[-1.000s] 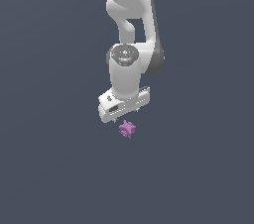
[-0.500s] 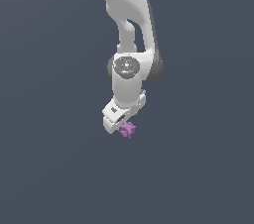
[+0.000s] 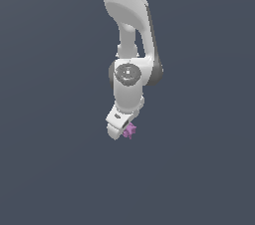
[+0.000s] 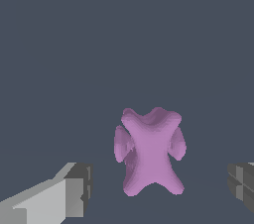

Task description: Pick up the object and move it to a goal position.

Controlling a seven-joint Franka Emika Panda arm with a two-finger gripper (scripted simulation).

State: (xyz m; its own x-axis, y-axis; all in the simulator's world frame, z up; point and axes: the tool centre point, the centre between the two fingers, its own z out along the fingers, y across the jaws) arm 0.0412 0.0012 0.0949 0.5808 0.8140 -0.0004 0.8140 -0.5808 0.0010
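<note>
While its two fingers stand wide apart in the wrist view, the end effector (image 4: 158,193) is released, with nothing clamped between the pads: one light grey finger (image 4: 54,198) shows at one edge of that picture and the darker tip of the other (image 4: 243,183) at the opposite edge, and clear gaps separate both from the object (image 4: 150,151). That object is a pinkish-purple lump with rounded knobs, two spreading at one end, two at the other and smaller ones on its sides; it sits between the fingers without touching either. In the exterior view the end effector (image 3: 123,130) hangs at the tip of the white arm (image 3: 130,45), tilted toward the exterior view's left, and the object (image 3: 130,130) shows as a tiny purple star just beside its lower edge, on the exterior view's right, partly hidden by the white housing. Whether the object rests on a surface cannot be told, since the surroundings are a uniform dark blue-grey in both views. Above the end effector, the arm's round grey wrist joint (image 3: 127,73) faces the camera, and the links rise out of the picture's top.
</note>
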